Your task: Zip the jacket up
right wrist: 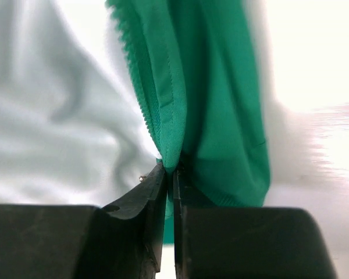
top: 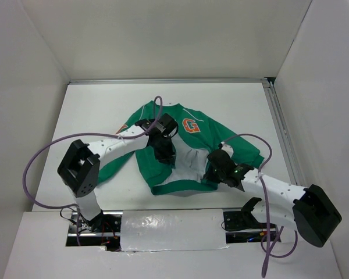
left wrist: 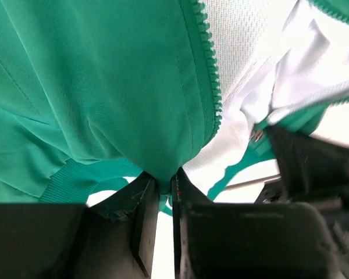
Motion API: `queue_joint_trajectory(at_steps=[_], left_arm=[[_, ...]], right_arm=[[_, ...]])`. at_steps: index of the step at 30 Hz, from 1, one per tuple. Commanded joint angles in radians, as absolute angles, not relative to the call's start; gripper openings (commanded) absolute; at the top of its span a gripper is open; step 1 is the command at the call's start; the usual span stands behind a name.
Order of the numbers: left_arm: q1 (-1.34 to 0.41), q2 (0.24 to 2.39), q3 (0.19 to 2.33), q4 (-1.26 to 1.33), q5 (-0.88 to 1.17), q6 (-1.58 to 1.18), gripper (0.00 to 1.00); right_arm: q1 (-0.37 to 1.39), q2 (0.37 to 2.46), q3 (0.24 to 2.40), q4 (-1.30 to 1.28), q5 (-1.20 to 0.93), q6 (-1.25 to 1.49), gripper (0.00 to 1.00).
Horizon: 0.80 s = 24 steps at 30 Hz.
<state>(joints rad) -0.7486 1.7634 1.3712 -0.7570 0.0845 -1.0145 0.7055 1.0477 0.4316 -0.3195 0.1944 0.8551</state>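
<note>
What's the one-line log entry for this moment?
jacket: unzipped, white lining showing | left gripper: part open around zipper edge | right gripper: shut on opposite zipper edge

Small green jacket [top: 186, 160] lies front up, collar on the far side and hem on the near side. The front is unzipped and spread open, with white lining [top: 192, 152] showing down the middle. There is an orange G patch [top: 191, 125] on the chest (right of the opening in the top view) and an orange sleeve patch [top: 122, 128] at left. Green zipper teeth [left wrist: 208, 70] run down the front edge. The two edges are apart, the fabric bunched and wrinkled, with a ribbed hem [left wrist: 70, 181].
</note>
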Motion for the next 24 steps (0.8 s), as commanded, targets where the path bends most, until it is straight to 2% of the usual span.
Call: queue_joint_trajectory(at_steps=[1,4,12,16,17,18,24], left_arm=[[-0.73,1.666,1.327,-0.759,0.118,-0.977,0.25],[-0.684,1.588,1.246,-0.739,0.156,-0.963,0.25],[-0.595,1.436,1.131,-0.726,0.184,-0.928,0.28],[-0.586,1.398,1.062,-0.663,0.228,-0.914,0.19],[-0.586,1.394,1.052,-0.646,0.244,-0.908,0.13],[-0.586,1.385,1.045,-0.609,0.268,-0.904,0.01],[-0.595,1.358,0.993,-0.471,0.363,-0.85,0.0]], right_arm=[[0.658,1.1,0.402,-0.262,0.207,0.864,0.08],[0.614,1.147,0.399,-0.275,0.199,0.88,0.04],[0.532,1.198,0.422,-0.307,0.175,0.897,0.01],[0.548,1.155,0.426,-0.262,0.104,0.8,0.0],[0.572,1.141,0.431,-0.247,0.094,0.781,0.0],[0.589,1.096,0.437,-0.248,0.097,0.769,0.0],[0.702,0.869,0.508,-0.273,0.072,0.661,0.0]])
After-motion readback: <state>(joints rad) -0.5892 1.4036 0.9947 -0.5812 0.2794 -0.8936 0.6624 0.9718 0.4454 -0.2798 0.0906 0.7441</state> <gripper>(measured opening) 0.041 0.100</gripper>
